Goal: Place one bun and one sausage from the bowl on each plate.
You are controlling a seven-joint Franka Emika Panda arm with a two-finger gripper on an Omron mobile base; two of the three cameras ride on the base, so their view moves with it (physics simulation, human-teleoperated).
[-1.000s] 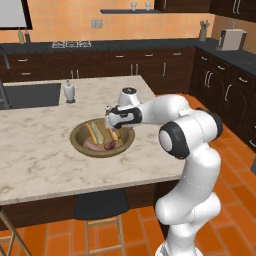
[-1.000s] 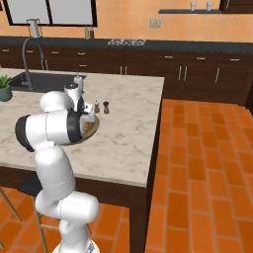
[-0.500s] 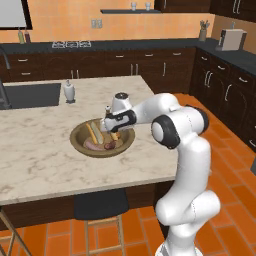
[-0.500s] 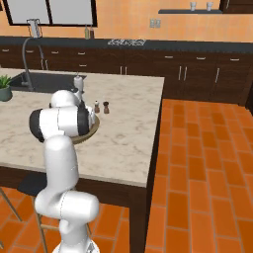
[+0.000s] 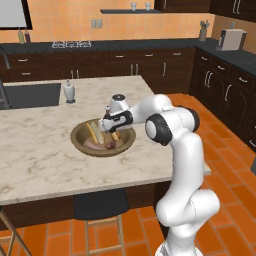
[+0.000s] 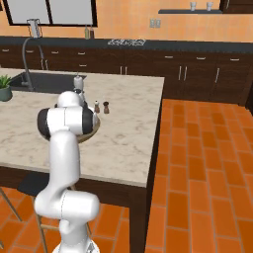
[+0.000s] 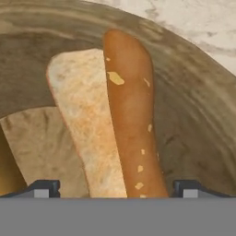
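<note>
The brown wooden bowl (image 5: 80,143) sits mid-counter, its inner wall (image 7: 193,101) close in the hand view. My gripper (image 5: 109,129) is lowered into the bowl's right half. It is open, and its fingertips (image 7: 44,188) stand wide on either side of a bun (image 7: 131,115), not touching it. That bun lies lengthwise, brown crust to the right and pale split side to the left. A second bun (image 5: 93,131) rests in the bowl's left half. Two sausages (image 5: 93,144) lie along the near side. The plates are out of view.
A white soap dispenser (image 5: 69,92) stands by the dark sink (image 5: 30,95) at the back left. Salt and pepper shakers (image 6: 101,106) are beside the bowl, mostly hidden behind my arm in the left base view. A stool (image 5: 102,205) is tucked under the counter's near edge.
The gripper has swung a little left and dropped into the bowl, coming down over the right-hand bun. The jaws have stayed wide apart. The food has not moved.
</note>
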